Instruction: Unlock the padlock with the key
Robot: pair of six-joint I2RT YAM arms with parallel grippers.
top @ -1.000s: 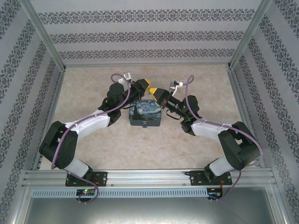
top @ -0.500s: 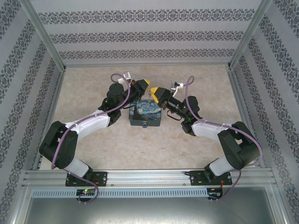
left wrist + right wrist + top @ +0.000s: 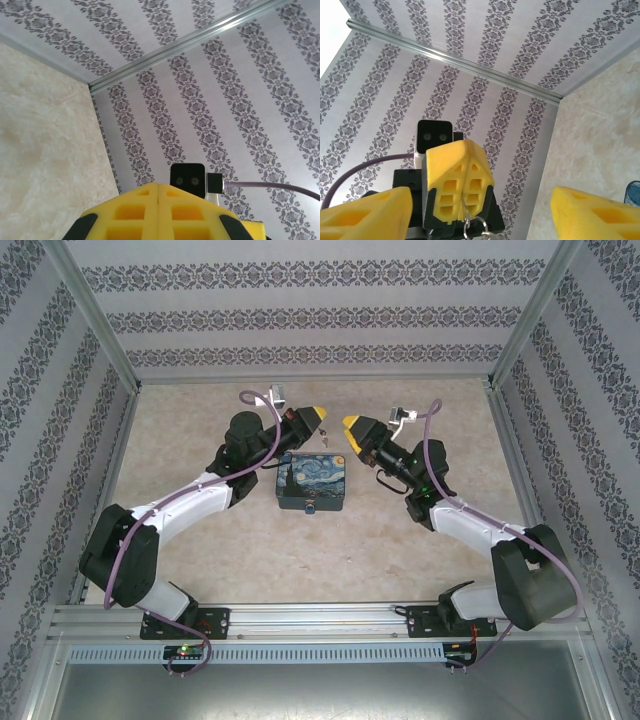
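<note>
Top external: key [image 3: 325, 442] in left jaws

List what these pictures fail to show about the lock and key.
Top view: the padlock is too small on the painted box's near side to tell locked from open.
Right wrist view: the key is cut off by the bottom edge, its blade unseen.
Left wrist view: the left fingers, shut, hide what they pinch.
</note>
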